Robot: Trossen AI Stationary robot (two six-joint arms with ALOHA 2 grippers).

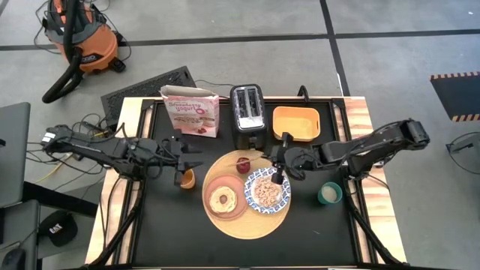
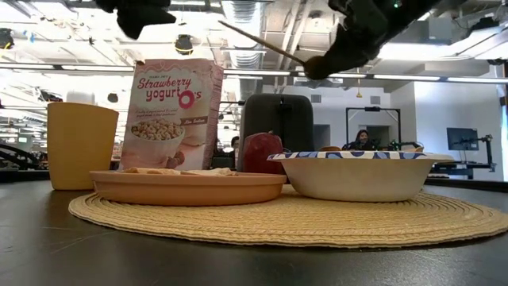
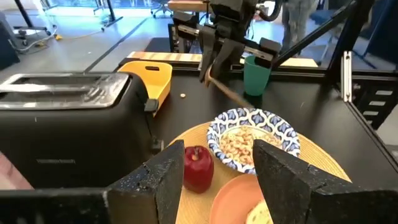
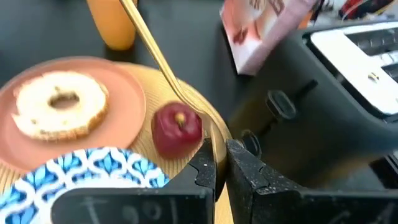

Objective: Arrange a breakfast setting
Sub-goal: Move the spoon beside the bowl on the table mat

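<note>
Right gripper fingers pinched on slim golden spoon, above board: bring gently to left gripper, clearing small red apple. Left gripper fingers spread, empty.

Grey concrete floor lying around the table, crossed by dark lines. Orange shop vacuum with black hose standing at one corner. Ceiling strip lights glowing over an open workspace. Person sitting at a far desk beside monitors.
</note>
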